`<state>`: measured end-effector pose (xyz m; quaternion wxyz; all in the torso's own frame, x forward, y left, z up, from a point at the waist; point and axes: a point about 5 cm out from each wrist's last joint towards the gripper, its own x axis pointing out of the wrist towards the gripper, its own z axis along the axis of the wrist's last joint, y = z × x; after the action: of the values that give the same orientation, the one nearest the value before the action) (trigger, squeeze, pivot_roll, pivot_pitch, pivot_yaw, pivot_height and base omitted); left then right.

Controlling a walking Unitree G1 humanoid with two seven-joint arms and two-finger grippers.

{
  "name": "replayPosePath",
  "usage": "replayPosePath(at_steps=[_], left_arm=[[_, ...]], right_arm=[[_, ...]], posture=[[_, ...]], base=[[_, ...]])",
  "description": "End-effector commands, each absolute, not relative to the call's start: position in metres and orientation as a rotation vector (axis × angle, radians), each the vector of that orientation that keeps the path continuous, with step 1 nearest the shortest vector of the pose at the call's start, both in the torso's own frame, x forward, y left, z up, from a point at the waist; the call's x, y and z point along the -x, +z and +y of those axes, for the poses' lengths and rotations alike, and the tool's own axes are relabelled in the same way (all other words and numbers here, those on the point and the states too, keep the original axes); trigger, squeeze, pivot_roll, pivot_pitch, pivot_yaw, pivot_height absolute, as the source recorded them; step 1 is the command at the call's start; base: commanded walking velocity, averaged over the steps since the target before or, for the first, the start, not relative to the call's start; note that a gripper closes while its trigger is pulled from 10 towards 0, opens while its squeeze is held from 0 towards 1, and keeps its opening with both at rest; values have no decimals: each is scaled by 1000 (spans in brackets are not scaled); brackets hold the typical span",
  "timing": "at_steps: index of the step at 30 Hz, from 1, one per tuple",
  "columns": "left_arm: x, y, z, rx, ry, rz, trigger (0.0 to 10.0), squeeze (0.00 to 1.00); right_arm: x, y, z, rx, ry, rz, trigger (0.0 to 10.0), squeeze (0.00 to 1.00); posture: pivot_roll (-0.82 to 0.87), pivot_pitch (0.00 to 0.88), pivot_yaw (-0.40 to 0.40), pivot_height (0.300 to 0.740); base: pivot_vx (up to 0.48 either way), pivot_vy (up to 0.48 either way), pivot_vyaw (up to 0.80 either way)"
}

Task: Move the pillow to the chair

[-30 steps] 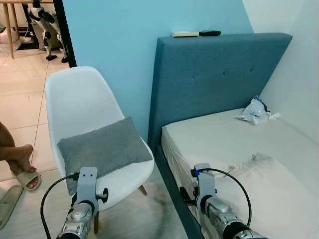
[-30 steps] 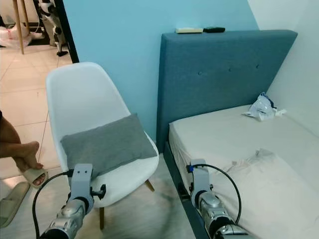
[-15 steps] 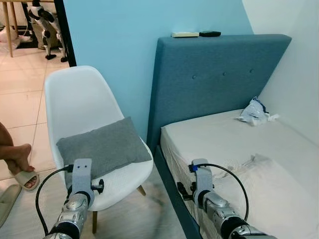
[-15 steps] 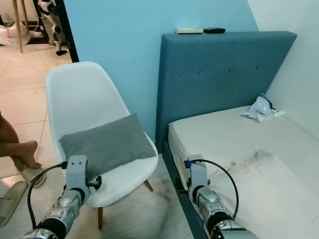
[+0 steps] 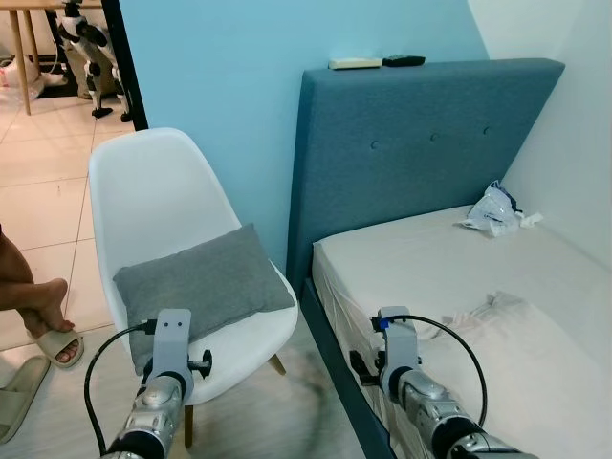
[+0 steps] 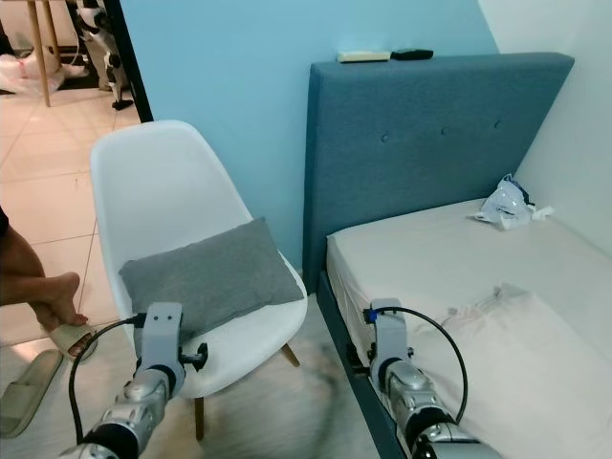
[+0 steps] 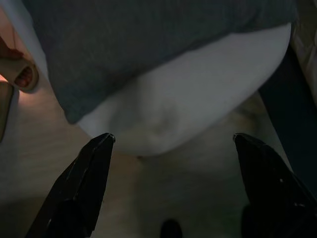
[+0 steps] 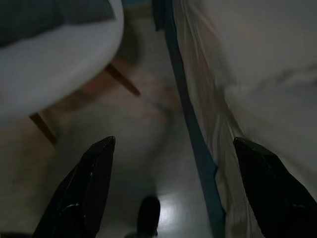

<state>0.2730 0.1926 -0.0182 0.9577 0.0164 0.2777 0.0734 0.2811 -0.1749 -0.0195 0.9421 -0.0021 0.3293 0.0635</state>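
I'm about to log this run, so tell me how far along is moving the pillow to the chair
Not done yet, by the look of it: the grey pillow lies on the seat of the white chair, but the white pillow still lies on the bed. In hand: nothing; the left gripper and the right gripper are both open, held low in front of the chair and the bed's edge. Left: picking up the white pillow and putting it on the chair.

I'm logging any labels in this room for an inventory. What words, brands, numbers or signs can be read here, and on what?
None can be read.
White bag on the bed: dark marks, too small and blurred to read.
Two flat things on the headboard: no legible marking.
Grey pillow and white chair: plain.
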Motion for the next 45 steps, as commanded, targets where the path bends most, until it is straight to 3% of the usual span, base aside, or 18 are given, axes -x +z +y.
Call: replayPosePath(at_steps=[1,4,12,20,30,39,45], left_arm=[[-265,-26,187,-43,130,599,10000,0],[-261,-31,180,-102,49,626,10000,0],[-266,-27,180,-107,63,620,10000,0],[-291,-3,175,-119,-12,520,10000,0],[-306,11,156,-94,-51,477,10000,0],[-294,2,176,-114,19,505,10000,0],[-293,4,174,-73,78,481,10000,0]], right_arm=[[-275,-24,-179,9,126,692,10000,0],[-272,-26,-184,4,109,691,10000,0],[-284,-14,-190,20,99,640,10000,0],[-315,33,-199,-41,155,406,10000,0],[-309,89,-208,-120,198,211,10000,0],[-304,61,-201,23,252,340,10000,0],[-306,53,-194,135,271,399,10000,0]], posture=[[-25,26,-65,740],[-49,15,-55,740],[-57,17,-36,740],[-100,45,33,740],[-104,57,21,740],[-84,46,-33,740],[-50,49,-85,740]], base=[[0,0,0],[0,0,0],[0,0,0],[0,0,0],[0,0,0],[0,0,0],[0,0,0]])
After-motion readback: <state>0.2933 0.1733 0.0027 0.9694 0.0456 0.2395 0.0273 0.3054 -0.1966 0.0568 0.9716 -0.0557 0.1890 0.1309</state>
